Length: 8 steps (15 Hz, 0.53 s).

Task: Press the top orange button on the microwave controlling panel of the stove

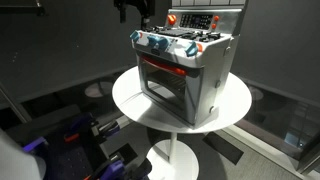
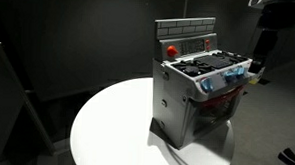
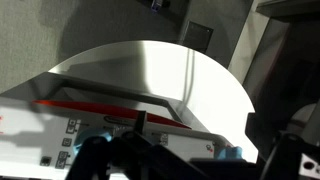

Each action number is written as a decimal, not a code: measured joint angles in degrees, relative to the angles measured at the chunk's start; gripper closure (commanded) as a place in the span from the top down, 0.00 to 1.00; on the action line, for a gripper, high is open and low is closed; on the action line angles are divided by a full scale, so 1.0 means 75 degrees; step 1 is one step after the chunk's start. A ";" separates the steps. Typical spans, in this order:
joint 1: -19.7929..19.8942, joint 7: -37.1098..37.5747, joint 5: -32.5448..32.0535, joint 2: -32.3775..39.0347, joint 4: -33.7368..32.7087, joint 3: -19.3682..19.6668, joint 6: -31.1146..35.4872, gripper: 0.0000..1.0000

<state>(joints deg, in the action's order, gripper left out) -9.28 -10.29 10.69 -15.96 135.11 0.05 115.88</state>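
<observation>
The stove [image 1: 186, 72] is a small silver-grey toy with blue-and-white knobs and a red-handled oven window, standing on a round white table [image 1: 130, 100]. Its upright microwave controlling panel [image 1: 206, 20] has an orange button [image 1: 171, 18] at one end. The stove [image 2: 200, 95], the panel [image 2: 187, 34] and the button [image 2: 172, 50] also show from the side. My gripper [image 1: 135, 12] hangs above and in front of the knob side, apart from the stove; it also shows in an exterior view [image 2: 261, 52]. In the wrist view the gripper [image 3: 190, 152] looks open and empty, over the stove top [image 3: 90, 130].
The white table [image 3: 160, 75] has a single pedestal foot [image 1: 177, 158]. The floor around it is dark, with dark walls behind. Purple-and-black gear [image 1: 80, 135] lies low beside the table.
</observation>
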 measured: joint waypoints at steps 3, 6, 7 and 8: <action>0.0000 0.0000 0.0000 -0.0007 -0.0021 0.0000 0.0000 1.00; 0.0008 0.0000 0.0000 -0.0004 -0.0016 -0.0010 0.0000 1.00; 0.0034 0.0001 0.0000 0.0000 -0.0013 -0.0027 0.0005 1.00; 0.0068 0.0009 -0.0001 0.0000 -0.0020 -0.0032 0.0049 1.00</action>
<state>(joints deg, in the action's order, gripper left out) -8.77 -10.22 10.68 -15.95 134.96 -0.19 116.25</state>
